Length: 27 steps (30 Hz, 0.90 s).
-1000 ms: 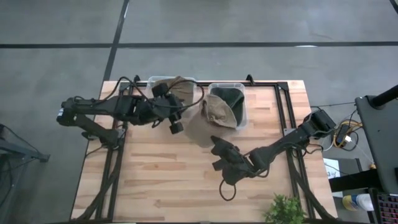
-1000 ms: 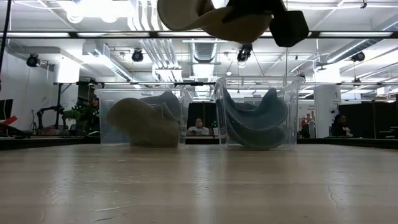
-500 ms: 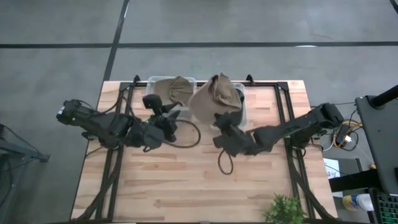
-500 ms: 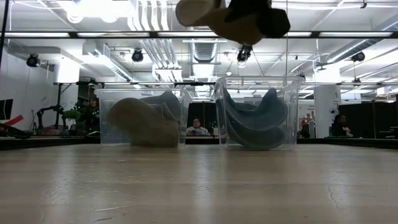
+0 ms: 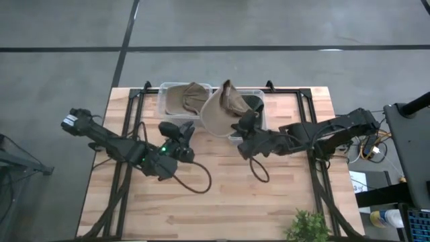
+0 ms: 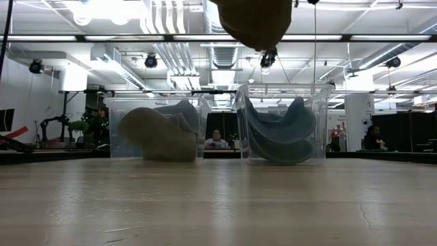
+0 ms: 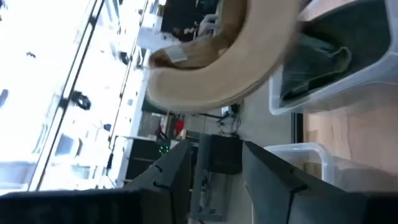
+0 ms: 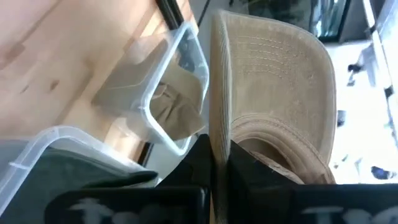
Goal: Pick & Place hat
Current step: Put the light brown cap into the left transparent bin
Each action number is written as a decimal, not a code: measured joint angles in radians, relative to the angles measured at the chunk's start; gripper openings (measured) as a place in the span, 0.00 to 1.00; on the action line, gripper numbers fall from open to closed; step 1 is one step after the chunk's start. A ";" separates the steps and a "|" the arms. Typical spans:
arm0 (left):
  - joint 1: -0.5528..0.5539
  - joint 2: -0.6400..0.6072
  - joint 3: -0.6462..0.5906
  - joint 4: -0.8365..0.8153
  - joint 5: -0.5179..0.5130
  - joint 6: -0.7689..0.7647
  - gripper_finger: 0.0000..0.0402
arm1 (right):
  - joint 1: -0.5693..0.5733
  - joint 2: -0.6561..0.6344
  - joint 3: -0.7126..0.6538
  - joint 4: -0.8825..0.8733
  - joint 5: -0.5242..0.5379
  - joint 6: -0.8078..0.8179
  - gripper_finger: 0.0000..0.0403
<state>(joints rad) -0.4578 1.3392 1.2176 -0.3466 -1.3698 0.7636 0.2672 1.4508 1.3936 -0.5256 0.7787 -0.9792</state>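
Now we carry the tan cloth hat, right gripper fingers clenched on its brim; next, release into the clear plastic bin ahead.

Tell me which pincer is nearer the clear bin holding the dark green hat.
Right. The right pincer sits at that bin's front edge, shut on the tan hat. The left pincer hangs farther off, over the table.

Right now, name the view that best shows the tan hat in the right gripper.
The right wrist view: tan hat fills it, brim pinched in the right gripper. High view shows it over the bins; low view, only its underside; left wrist, its brim.
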 joint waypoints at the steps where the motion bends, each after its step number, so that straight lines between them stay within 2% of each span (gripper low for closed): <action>1: -0.002 0.000 -0.013 0.046 0.001 0.033 0.34 | -0.003 0.004 0.012 -0.014 0.000 0.021 0.02; 5: -0.004 -0.001 -0.045 0.149 0.063 0.109 0.34 | -0.004 0.017 0.041 -0.080 -0.042 0.072 0.02; 12: -0.007 0.008 -0.046 0.154 0.107 0.126 0.34 | -0.006 0.024 0.060 -0.123 -0.096 0.099 0.02; 20: -0.008 0.008 -0.059 0.153 0.265 0.227 0.34 | -0.006 0.024 0.060 -0.129 -0.186 0.098 0.02; 27: -0.008 0.008 -0.099 0.138 0.270 0.243 0.34 | -0.006 0.020 0.060 -0.157 -0.192 0.113 0.02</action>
<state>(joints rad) -0.4660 1.3476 1.1190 -0.2091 -1.0996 1.0070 0.2615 1.4710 1.4532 -0.6823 0.5863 -0.8665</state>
